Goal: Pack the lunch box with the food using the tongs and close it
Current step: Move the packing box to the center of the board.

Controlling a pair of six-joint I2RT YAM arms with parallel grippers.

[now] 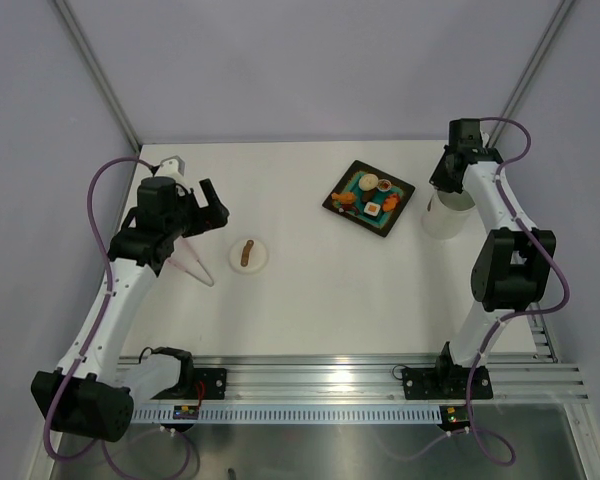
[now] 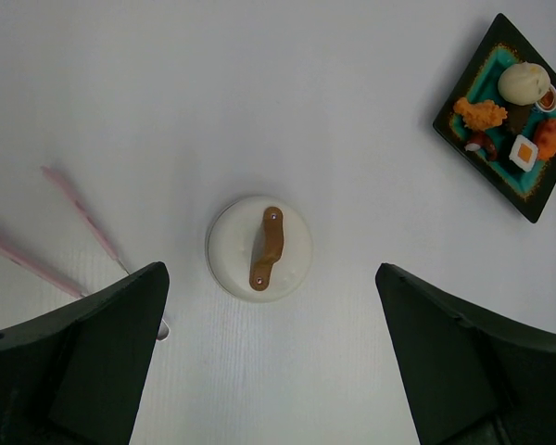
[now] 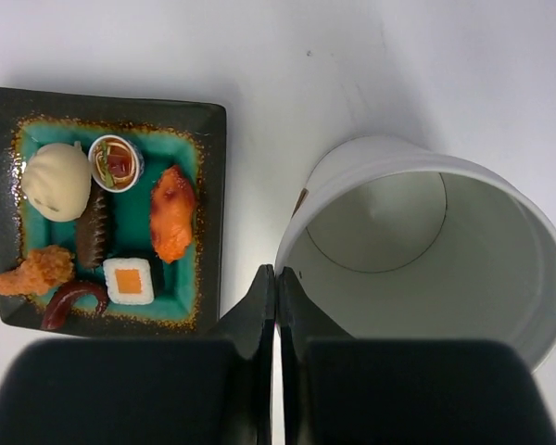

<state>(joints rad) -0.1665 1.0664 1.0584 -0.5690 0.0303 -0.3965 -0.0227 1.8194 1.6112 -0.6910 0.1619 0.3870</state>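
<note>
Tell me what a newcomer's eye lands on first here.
The black tray with its teal centre stands out, loaded with colourful food on the right side of the white table. Just beside it stands the open lunch box, empty inside. Its lid with the brown handle lies alone mid-table, with the pink tongs to its left.

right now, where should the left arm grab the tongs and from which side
Pinch across both arms of the tongs about midway, coming straight down from above. They lie flat on the table in a V, joined end nearer the lid, so the open left gripper could straddle both arms and squeeze.
</note>
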